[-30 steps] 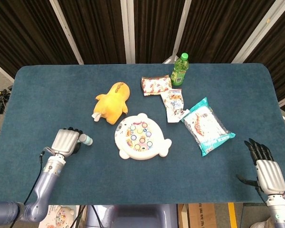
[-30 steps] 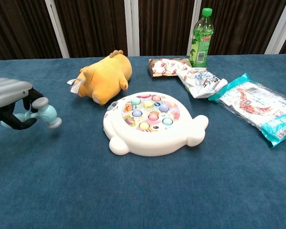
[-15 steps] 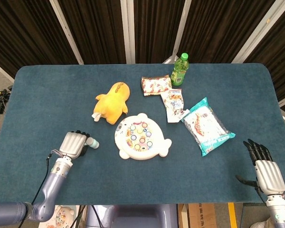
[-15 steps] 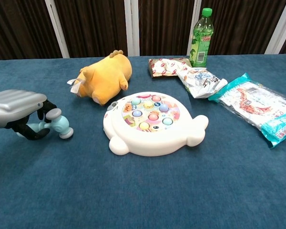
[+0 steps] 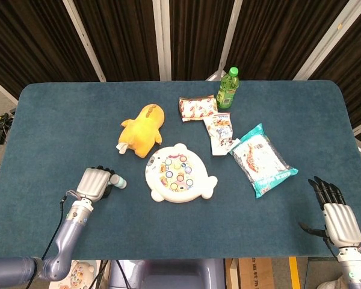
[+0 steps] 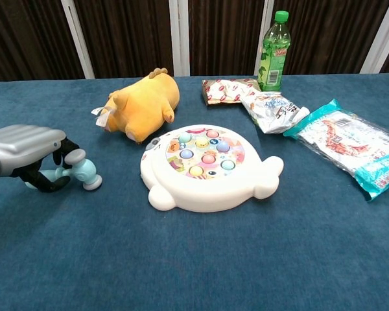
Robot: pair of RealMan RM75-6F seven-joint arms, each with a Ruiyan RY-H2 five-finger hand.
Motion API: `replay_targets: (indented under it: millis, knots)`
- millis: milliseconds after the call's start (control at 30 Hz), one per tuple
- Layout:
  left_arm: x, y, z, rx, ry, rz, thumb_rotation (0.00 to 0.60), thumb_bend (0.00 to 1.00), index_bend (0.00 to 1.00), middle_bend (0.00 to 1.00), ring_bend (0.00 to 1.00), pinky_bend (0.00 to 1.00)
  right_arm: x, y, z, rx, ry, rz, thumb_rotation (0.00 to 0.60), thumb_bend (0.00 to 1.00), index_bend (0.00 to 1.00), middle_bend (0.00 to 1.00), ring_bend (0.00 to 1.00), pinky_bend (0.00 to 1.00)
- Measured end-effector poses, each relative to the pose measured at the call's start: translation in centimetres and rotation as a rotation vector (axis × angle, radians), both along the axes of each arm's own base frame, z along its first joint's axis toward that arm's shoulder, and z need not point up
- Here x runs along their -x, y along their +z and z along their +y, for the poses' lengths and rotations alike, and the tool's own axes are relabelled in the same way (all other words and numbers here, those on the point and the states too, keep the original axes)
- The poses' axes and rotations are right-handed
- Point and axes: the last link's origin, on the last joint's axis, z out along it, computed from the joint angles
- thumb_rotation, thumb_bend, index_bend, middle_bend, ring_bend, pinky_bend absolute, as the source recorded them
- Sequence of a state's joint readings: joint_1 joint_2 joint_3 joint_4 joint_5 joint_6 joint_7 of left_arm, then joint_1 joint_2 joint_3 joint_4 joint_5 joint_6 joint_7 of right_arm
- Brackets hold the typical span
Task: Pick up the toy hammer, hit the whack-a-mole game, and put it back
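While my left hand [image 6: 26,155] grips toy hammer [image 6: 78,172], carry step underway; next, let go of it on table left of whack-a-mole game [image 6: 204,165].

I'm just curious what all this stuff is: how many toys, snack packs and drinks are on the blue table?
Toys: 3 – toy hammer, whack-a-mole game, yellow plush
Snack packs: 3 – red-and-white pack, white pack, teal pack
Drinks: 1 – green bottle
Total: 7

A lab-like test space: blue-clothed table [image 5: 60,114] before dark ribbed wall panels [image 5: 120,36].
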State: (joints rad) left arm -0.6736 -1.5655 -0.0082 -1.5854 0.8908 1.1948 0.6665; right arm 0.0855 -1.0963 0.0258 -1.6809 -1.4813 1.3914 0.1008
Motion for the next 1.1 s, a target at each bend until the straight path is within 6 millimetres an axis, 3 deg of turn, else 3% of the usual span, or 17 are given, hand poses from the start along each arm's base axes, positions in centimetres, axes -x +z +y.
replay_targets:
  millis: [267,667,900,1100]
  knots:
    - [0.25,-0.03,-0.04,-0.001,0.009,0.001,0.6,0.43,0.47,0.37,0.32,0.48,0.03,0.05,0.01,0.001,0.001,0.0,0.6,0.17,0.0,0.0,0.0,0.0]
    - [0.3,-0.02,-0.12,0.002,0.011,0.0,0.6,0.33,0.39,0.32,0.28,0.44,0.09,0.12,0.03,0.003,0.001,0.0,0.6,0.17,0.0,0.0,0.0,0.0]
    - [0.26,0.31,0.04,-0.011,0.015,-0.009,0.6,0.18,0.33,0.29,0.27,0.42,0.12,0.11,0.04,0.002,0.0,0.0,0.6,0.17,0.0,0.0,0.0,0.0]
    - [0.3,0.65,0.12,-0.018,0.019,-0.017,0.6,0.15,0.28,0.27,0.25,0.4,0.12,0.1,0.05,0.001,-0.002,-0.004,0.6,0.17,0.0,0.0,0.0,0.0]
